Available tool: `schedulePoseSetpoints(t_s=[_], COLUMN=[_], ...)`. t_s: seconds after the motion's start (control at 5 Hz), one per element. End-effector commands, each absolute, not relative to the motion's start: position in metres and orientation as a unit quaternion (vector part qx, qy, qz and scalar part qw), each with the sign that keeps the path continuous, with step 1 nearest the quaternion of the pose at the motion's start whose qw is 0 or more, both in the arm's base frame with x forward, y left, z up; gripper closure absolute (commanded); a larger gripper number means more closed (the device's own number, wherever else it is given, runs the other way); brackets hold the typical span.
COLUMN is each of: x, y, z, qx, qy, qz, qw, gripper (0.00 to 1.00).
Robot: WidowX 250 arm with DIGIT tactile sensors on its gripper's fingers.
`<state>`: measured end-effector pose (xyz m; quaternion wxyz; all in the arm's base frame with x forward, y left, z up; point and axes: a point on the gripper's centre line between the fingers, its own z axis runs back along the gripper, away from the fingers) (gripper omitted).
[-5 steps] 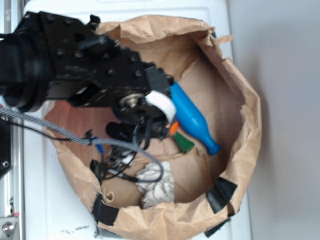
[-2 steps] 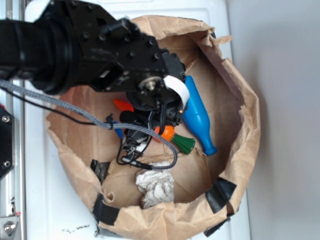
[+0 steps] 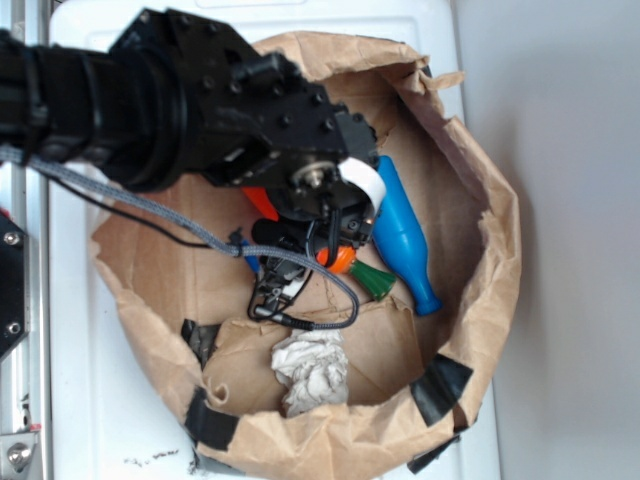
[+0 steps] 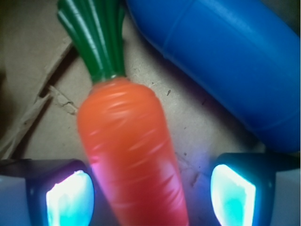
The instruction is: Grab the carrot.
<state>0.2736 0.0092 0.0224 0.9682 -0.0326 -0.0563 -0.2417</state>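
Fingers (image 4: 70, 193) stand wide apart, one on each side of the carrot (image 4: 129, 155), which runs up between them in the wrist view. The left pad sits just beside or against the orange body; I cannot tell which. The right pad is clear of it, with bare cardboard showing in the gap. So the gripper (image 4: 150, 195) is spread and holds nothing yet.

The carrot lies flat on the floor of the paper bag (image 3: 500, 250), green stem pointing away from the wrist camera. Just beside it, on the right-pad side, lies the blue toy (image 4: 221, 61), apart from the carrot but close. In the exterior view the arm hides most of the carrot, leaving only the orange shoulder, stem and tip (image 3: 372, 281) showing. A paper ball (image 3: 312, 368) lies well apart nearer the bag's rim.

Judging by this, approach and straddling look done; closing and lifting remain. The toy's nearness to the right pad may be the one risk.
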Motion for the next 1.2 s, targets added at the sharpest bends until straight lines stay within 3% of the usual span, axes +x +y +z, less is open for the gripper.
schedulePoseSetpoints(t_s=[0.0,0.2,0.6,0.8,1.0], x=[0.286,0.284,0.277,0.287,0.293], y=[0.011,0.008,-0.001,0.000,-0.005], z=[0.032,0.049,0.149,0.179,0.175], qx=[-0.023,-0.041,-0.092,-0.078,-0.004], qy=[-0.091,-0.093,-0.121,-0.130,-0.108], qz=[-0.232,-0.228,-0.167,-0.137,-0.104], qw=[0.968,0.968,0.974,0.979,0.989], gripper=[1.00,1.00,1.00,1.00,0.11])
